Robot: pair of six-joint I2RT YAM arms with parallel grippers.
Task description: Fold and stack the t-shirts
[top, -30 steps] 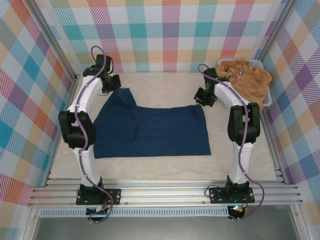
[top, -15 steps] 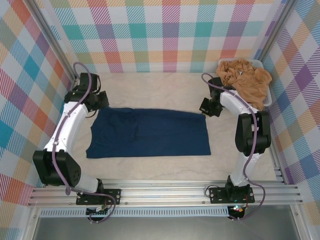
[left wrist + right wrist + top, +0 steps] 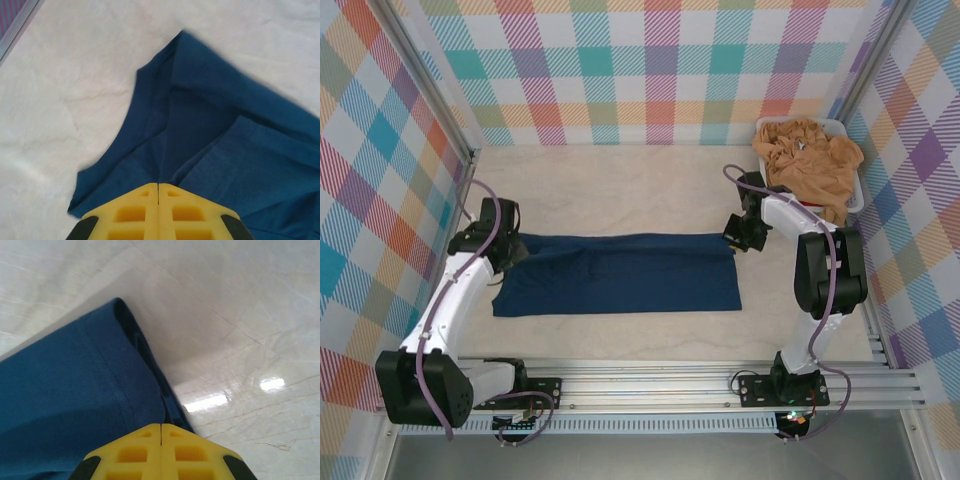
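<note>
The navy t-shirt (image 3: pixel 620 272) lies as a long folded band across the middle of the frame, its left end pinched in the closed left hand (image 3: pixel 513 252), its upper-right corner in the closed right hand (image 3: pixel 734 238). Bare tabletop (image 3: pixel 620 190) spreads above and below it; tan t-shirts (image 3: pixel 810 160) heap in the white tub (image 3: pixel 856 203) at upper right.
</note>
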